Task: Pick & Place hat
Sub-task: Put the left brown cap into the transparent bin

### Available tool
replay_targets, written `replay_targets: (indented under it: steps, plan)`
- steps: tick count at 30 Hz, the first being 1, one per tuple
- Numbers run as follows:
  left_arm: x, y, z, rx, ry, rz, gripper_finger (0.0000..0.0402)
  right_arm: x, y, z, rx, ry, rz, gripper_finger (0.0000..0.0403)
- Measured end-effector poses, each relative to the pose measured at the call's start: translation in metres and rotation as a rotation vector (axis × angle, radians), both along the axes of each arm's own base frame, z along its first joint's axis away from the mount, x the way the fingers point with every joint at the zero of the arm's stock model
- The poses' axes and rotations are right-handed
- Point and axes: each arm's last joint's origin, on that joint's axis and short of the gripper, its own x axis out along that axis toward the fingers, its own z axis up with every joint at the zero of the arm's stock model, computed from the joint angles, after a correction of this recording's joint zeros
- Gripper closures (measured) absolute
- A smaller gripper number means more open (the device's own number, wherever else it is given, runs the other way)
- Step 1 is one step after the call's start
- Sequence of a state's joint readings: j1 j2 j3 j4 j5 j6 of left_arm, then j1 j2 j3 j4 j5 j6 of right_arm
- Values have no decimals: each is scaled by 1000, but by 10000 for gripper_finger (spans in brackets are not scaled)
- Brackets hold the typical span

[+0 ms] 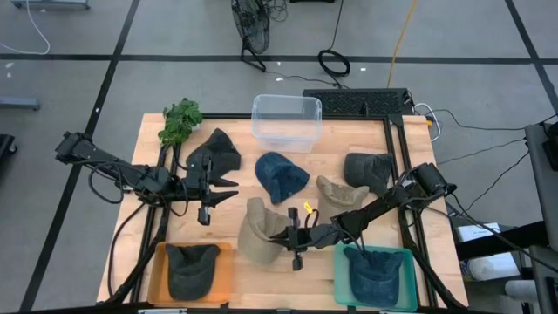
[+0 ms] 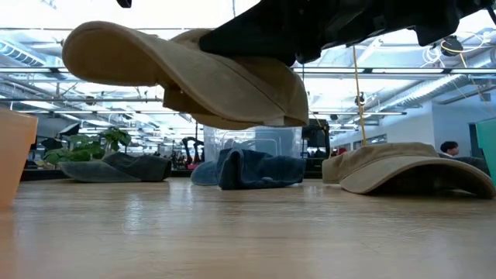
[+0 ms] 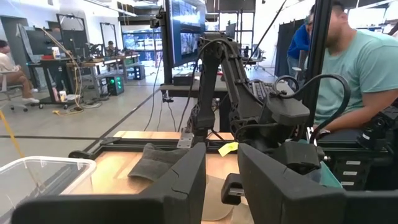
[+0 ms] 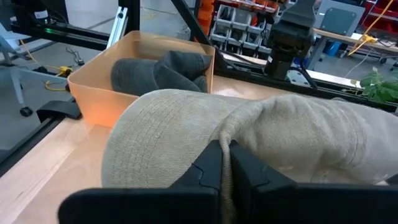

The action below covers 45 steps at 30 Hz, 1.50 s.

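The tan hat (image 1: 257, 231) hangs in the air over the table's near middle, clear of the wood in the low view (image 2: 186, 74). My right gripper (image 1: 281, 235) reaches in from the right and is shut on it; the right wrist view shows the brim (image 4: 155, 137) and crown (image 4: 311, 137). My left gripper (image 1: 228, 193) hovers open left of centre, beside a black hat (image 1: 218, 153), touching nothing. An orange bin (image 1: 228, 272) at the near left holds a dark grey hat (image 1: 192, 269). A teal bin (image 1: 342, 279) at the near right holds a blue hat (image 1: 377, 272). My right gripper pinches a raised fold of the tan hat's fabric (image 4: 239, 134) where the crown meets the brim, between its two fingers (image 4: 208, 165). The fingers come roughly level from the table's right side. The hat is lifted clear of the table, its brim (image 2: 101, 50) sticking out sideways.
More hats lie on the table: a blue one (image 1: 281, 174), a tan one (image 1: 340, 192) and a dark grey one (image 1: 366, 167). A clear plastic tub (image 1: 286, 120) and a leafy plant (image 1: 180, 122) stand at the far side. A person (image 3: 360, 68) sits beyond the table.
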State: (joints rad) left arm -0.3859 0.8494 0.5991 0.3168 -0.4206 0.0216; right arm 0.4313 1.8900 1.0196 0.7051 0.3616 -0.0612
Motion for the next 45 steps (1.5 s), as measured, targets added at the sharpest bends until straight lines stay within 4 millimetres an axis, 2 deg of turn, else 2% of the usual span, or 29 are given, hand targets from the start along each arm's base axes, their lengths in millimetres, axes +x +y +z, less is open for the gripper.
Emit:
replay_targets:
  steps: [45]
  plan:
    - [0, 1, 0, 25, 4, 37, 300, 1, -5, -4, 38, 43, -32, 403]
